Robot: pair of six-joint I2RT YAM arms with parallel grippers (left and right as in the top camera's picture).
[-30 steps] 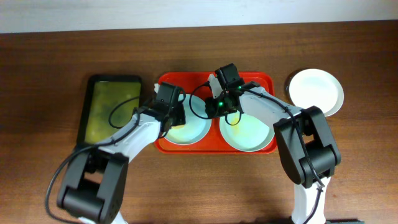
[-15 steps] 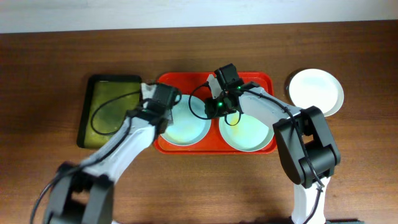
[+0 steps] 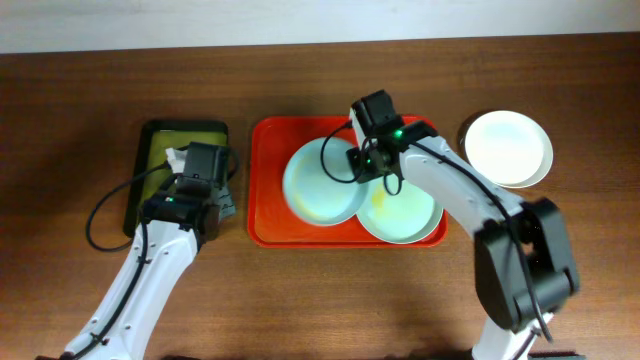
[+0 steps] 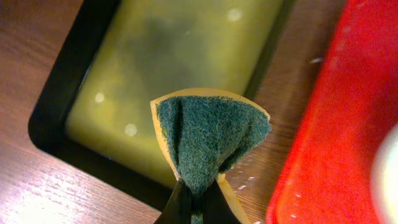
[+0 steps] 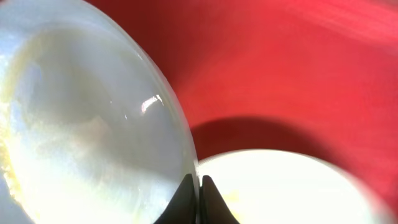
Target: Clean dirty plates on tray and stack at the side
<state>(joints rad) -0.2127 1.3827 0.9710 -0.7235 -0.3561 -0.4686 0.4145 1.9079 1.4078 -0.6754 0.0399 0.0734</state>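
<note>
We pinched the rim of a plate (image 3: pixel 315 190) in the right claw (image 5: pixel 198 184) to lift it, and squeezed the sponge (image 4: pixel 208 134) in the left claw (image 4: pixel 198 198), ready for wiping.

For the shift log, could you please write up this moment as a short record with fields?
left gripper: shut on the green sponge, over the near edge of the dark tray
right gripper: shut on the rim of the first plate, tilted over the red tray
second plate: flat in the red tray, yellowish smear, partly under the first plate
third plate: on the table, right of the red tray
</note>
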